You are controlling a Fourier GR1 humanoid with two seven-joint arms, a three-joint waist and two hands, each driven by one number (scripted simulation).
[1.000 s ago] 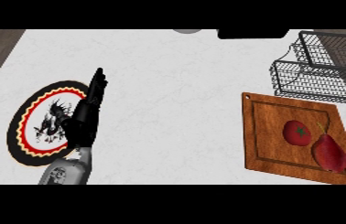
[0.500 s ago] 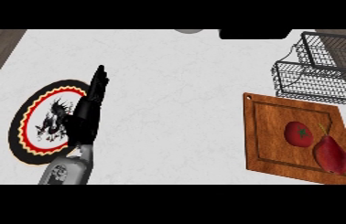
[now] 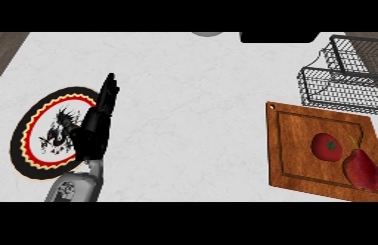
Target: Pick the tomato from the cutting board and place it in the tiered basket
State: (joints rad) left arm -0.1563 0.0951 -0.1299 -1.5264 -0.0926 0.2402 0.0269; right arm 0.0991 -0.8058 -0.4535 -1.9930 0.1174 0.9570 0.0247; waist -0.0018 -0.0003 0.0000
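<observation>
Black left hand (image 3: 96, 126) with slim fingers on a grey forearm (image 3: 74, 188).

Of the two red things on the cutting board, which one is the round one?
The tomato, nearer the board's middle, with a green stem spot on top. The other red item is longer and darker, and lies beside it toward the cutting board's right edge.

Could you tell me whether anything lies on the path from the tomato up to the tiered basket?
Nothing visible does: the tomato sits on the cutting board, and only bare board and counter separate it from the tiered basket.
</observation>
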